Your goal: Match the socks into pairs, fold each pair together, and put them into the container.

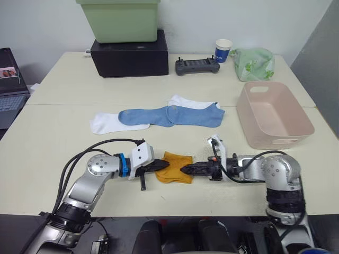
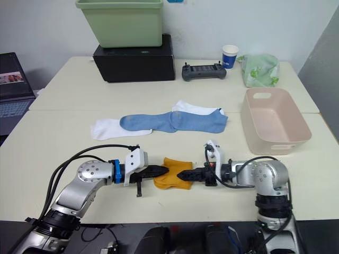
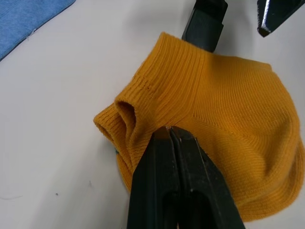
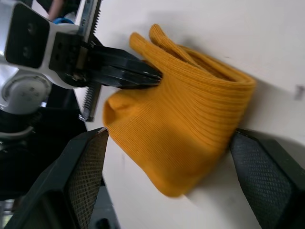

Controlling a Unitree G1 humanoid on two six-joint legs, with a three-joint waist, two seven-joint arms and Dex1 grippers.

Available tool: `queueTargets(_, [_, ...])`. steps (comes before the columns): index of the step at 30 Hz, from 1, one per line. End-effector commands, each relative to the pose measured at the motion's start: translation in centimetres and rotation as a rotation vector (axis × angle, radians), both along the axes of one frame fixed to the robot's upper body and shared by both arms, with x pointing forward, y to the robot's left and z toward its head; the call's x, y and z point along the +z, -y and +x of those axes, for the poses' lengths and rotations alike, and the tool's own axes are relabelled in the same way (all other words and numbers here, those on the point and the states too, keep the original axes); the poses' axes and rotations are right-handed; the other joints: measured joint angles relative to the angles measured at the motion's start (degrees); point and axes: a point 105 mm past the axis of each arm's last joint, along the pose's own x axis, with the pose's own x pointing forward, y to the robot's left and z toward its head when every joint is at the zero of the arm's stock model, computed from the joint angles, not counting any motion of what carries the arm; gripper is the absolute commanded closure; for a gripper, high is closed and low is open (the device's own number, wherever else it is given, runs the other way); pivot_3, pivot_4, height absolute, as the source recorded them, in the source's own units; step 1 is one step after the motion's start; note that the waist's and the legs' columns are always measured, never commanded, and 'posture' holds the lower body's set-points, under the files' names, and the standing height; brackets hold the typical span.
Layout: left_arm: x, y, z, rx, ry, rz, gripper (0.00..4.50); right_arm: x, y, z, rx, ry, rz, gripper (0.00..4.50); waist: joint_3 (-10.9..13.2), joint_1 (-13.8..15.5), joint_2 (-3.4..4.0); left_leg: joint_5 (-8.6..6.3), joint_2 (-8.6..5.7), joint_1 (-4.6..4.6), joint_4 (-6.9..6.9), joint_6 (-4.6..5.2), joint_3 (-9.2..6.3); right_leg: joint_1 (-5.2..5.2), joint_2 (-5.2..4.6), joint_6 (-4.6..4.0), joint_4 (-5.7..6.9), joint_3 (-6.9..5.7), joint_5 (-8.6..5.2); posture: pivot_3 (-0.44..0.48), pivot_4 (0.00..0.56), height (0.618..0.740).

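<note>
Head views: the folded mustard socks [image 1: 175, 168] lie at the table's near edge, between both grippers; the pink container [image 1: 273, 116] stands well apart on the right.
Left wrist view: the left gripper [image 3: 170, 135] has its fingers pressed together on the socks' cuff.
Right wrist view: the right gripper [image 4: 164, 179] is spread wide around the socks.
</note>
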Motion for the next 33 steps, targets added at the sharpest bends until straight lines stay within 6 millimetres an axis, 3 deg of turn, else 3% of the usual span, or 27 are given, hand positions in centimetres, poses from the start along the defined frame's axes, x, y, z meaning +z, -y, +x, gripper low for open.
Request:
queueTargets(1, [-0.4,-0.4,-0.1,0.01,-0.012,0.019,4.5,-0.6,-0.9,0.0,-0.003,-0.065,0.019,0.3,0.0,-0.14,0.0,0.0,0.0,0.0,0.0,0.0,0.01,0.0,0.0,0.0,0.0,0.01,0.0,0.0,0.15,0.74])
queueTargets(8, [-0.2,-0.2,-0.2,0.007,-0.014,0.001,4.5,-0.9,-1.6,0.9,-0.037,-0.072,0.025,0.3,-0.01,-0.85,0.01,0.0,-0.01,0.01,0.02,0.0,0.02,-0.01,0.0,0.01,0.04,0.03,0.0,0.0,0.15,0.74])
queueTargets(9, [-0.2,-0.3,-0.2,0.009,-0.015,0.001,4.5,-1.1,-1.5,0.8,-0.029,-0.049,-0.001,0.47,-0.01,-0.91,0.02,0.0,-0.01,0.01,0.01,0.0,0.02,-0.01,0.0,0.01,0.04,0.03,0.0,0.0,0.15,0.74])
queueTargets(12, [-0.1,-0.3,-0.2,0.012,-0.015,-0.001,4.5,-1.5,-1.4,0.5,-0.005,-0.01,-0.038,1.29,-0.01,-1.01,0.02,0.0,-0.02,0.0,0.02,0.0,0.03,-0.02,0.0,0.01,0.04,0.04,0.0,0.0,0.15,0.74])
queueTargets(21, [0.6,-0.4,-0.5,0.011,-0.019,-0.035,4.5,-1.8,-1.2,0.7,-0.015,0.031,-0.049,4.4,-0.1,-1.04,-0.08,0.0,0.0,-0.02,0.0,0.0,0.04,-0.06,0.0,0.01,0.03,0.06,0.0,0.0,0.15,0.74])
queueTargets(25, [1.6,-0.6,-0.8,0.012,-0.014,-0.058,4.5,-1.3,-1.0,0.8,-0.022,0.063,-0.04,4.48,-0.1,-1.03,-0.08,0.0,-0.01,-0.01,0.05,0.0,0.05,-0.03,0.0,0.04,0.03,0.08,-0.02,0.0,0.15,0.74])
queueTargets(28, [4.3,-0.6,-1.2,0.008,-0.016,-0.131,4.5,0.2,-0.2,1.1,-0.033,0.124,-0.026,4.48,-0.09,-1.01,-0.08,0.01,-0.01,-0.08,0.05,0.01,0.05,-0.1,0.0,0.04,0.03,0.08,-0.02,0.0,0.15,0.74])
queueTargets(33, [10.3,0.3,-2.7,-0.061,-0.085,-0.259,3.28,5.3,2.3,2.3,-0.082,0.336,-0.007,4.5,0.0,-0.29,-0.08,0.0,-0.08,-0.32,0.05,0.0,0.01,-0.26,-0.06,0.02,0.02,0.0,-0.01,0.0,0.15,0.74])
